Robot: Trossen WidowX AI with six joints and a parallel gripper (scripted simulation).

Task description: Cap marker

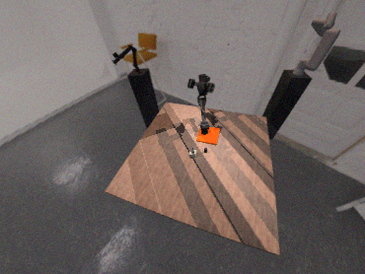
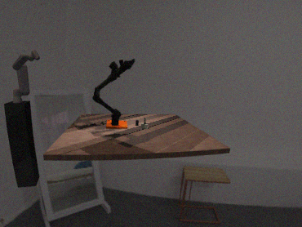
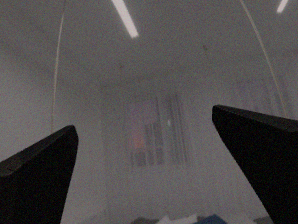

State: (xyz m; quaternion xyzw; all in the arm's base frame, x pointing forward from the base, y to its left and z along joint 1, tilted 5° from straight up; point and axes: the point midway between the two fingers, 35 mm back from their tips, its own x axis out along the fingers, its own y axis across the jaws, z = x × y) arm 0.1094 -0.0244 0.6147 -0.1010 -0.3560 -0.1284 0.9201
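My hand [image 2: 127,63] is raised high, gaping wide and empty. The small black plastic cap [image 1: 205,149] stands on the striped wooden table [image 1: 237,197] beside the pale marker [image 1: 192,154]; I judge it light, rigid, slippery, best pinched mid-body.

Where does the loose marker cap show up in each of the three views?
Top: the cap is a small dark piece on the table, just in front of the orange base plate.
Exterior: the cap stands right of the orange base plate, left of the marker.
Wrist: not in view; the camera looks across the room.
Shared landmark: the orange base plate, in the top and exterior views.
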